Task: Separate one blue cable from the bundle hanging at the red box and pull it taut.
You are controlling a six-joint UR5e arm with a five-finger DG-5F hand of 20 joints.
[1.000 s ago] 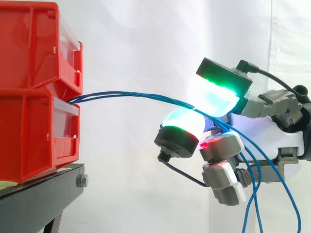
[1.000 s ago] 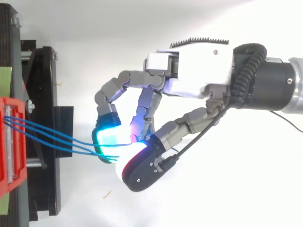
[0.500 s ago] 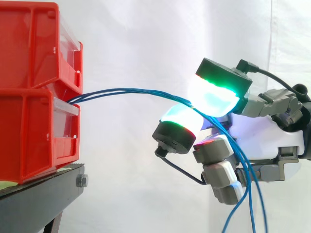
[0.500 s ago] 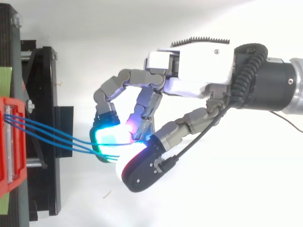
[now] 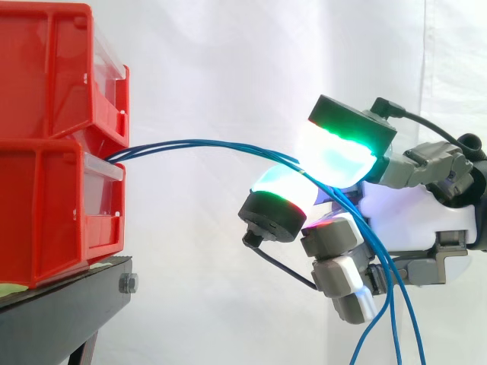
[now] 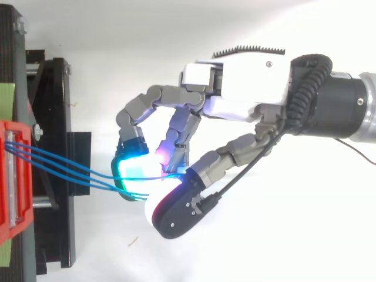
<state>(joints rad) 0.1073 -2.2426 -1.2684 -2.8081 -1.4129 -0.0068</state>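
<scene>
Blue cables (image 5: 198, 144), three strands seen from above (image 6: 59, 170), come out of the slot between the two stacked red bins (image 5: 53, 152) on the black stand (image 5: 68, 304). In the side view they rise in a shallow bow before the white curtain (image 5: 228, 61) and run right to the hand (image 5: 415, 209). There they pass between an upper pad (image 5: 335, 156) glowing green and cyan and a lower, rounder pad just beneath it. Past that point they drop steeply across the hand's lower fingers and leave at the bottom edge.

The hand is clenched: its fingers and thumb curl inward, and the two pads close on the strands where they cross. I cannot tell whether the pinch takes one strand or all of them (they lie too close together there). From above, the palm (image 6: 241, 88) sits well clear of the stand. One strand crosses the cyan pad (image 6: 134, 170) while the other two run just below it. The bow shows the strands are not stretched straight.
</scene>
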